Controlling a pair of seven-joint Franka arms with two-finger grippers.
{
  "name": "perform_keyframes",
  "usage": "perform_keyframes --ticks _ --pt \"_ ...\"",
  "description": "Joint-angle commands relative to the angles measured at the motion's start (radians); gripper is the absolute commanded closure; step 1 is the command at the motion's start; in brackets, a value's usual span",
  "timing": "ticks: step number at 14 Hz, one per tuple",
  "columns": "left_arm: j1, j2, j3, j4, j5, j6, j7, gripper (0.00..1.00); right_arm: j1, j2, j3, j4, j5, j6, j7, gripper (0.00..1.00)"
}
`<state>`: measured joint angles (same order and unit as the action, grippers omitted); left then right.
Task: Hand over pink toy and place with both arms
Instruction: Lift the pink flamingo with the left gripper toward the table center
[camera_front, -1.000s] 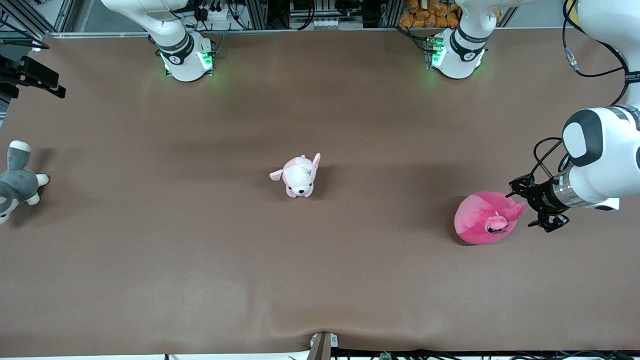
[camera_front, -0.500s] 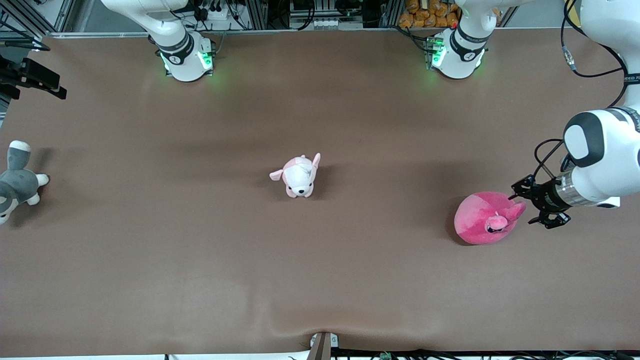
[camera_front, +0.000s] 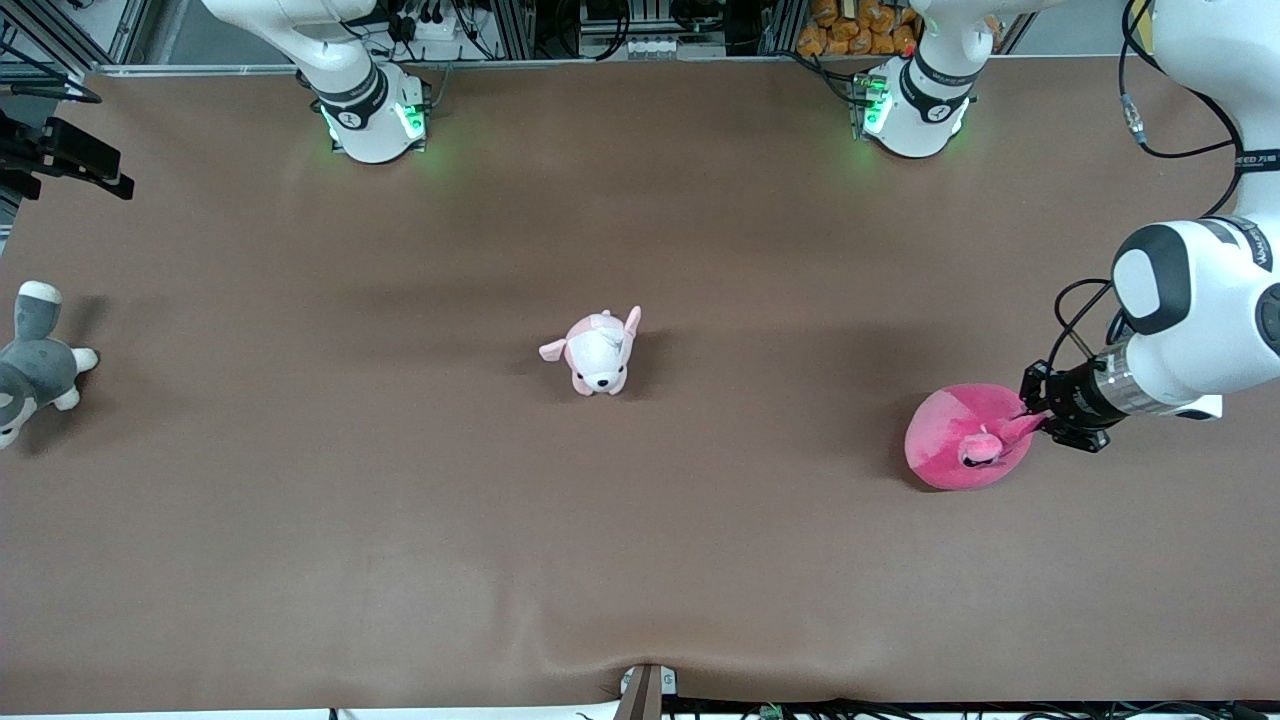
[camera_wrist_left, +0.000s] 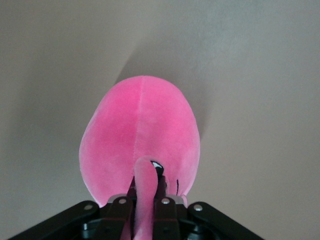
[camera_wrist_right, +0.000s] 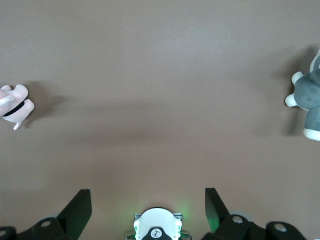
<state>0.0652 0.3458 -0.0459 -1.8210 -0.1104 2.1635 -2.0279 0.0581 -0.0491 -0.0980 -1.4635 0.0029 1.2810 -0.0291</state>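
Note:
The pink toy (camera_front: 950, 445), a round hot-pink plush, lies on the brown table (camera_front: 700, 560) toward the left arm's end. My left gripper (camera_front: 1030, 424) sits low beside it and is shut on its stubby snout. In the left wrist view the snout (camera_wrist_left: 145, 190) is squeezed between the two black fingers (camera_wrist_left: 167, 200), with the round body (camera_wrist_left: 140, 125) past them. My right gripper (camera_wrist_right: 146, 195) is open and holds nothing; it hangs high over the right arm's base (camera_wrist_right: 157, 226) and waits. It is at the left edge of the front view.
A pale pink-and-white puppy plush (camera_front: 598, 355) stands mid-table. A grey-and-white dog plush (camera_front: 35, 365) lies at the table's edge toward the right arm's end. Both arm bases (camera_front: 365, 110) (camera_front: 915, 100) stand farthest from the front camera.
My left gripper moved in toward the pink toy and closed on its snout. The toy shifted slightly toward the right arm's end. The right arm has not moved.

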Motion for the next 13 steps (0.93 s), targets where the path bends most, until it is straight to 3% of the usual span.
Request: perform_keyframes --ticks 1,5,9,11,13 --pt "-0.002 -0.06 -0.041 -0.015 -0.008 0.007 0.006 1.0 -0.012 0.012 0.009 0.02 -0.004 -0.011 0.0 0.0" --pt "-0.002 -0.157 -0.172 0.017 -0.003 0.003 0.005 1.0 -0.015 0.041 0.008 0.022 -0.009 -0.011 -0.005 0.0" --pt "-0.002 -0.273 -0.311 0.077 -0.003 -0.081 -0.011 1.0 0.003 0.161 0.011 0.022 -0.02 -0.015 -0.011 0.0" --pt "-0.002 -0.283 -0.382 0.159 -0.003 -0.178 -0.066 1.0 0.038 0.163 0.015 0.025 0.012 -0.011 0.004 0.0" --pt "-0.002 -0.283 -0.469 0.186 -0.002 -0.217 -0.104 1.0 0.087 0.163 0.014 0.032 0.102 -0.002 0.134 0.0"
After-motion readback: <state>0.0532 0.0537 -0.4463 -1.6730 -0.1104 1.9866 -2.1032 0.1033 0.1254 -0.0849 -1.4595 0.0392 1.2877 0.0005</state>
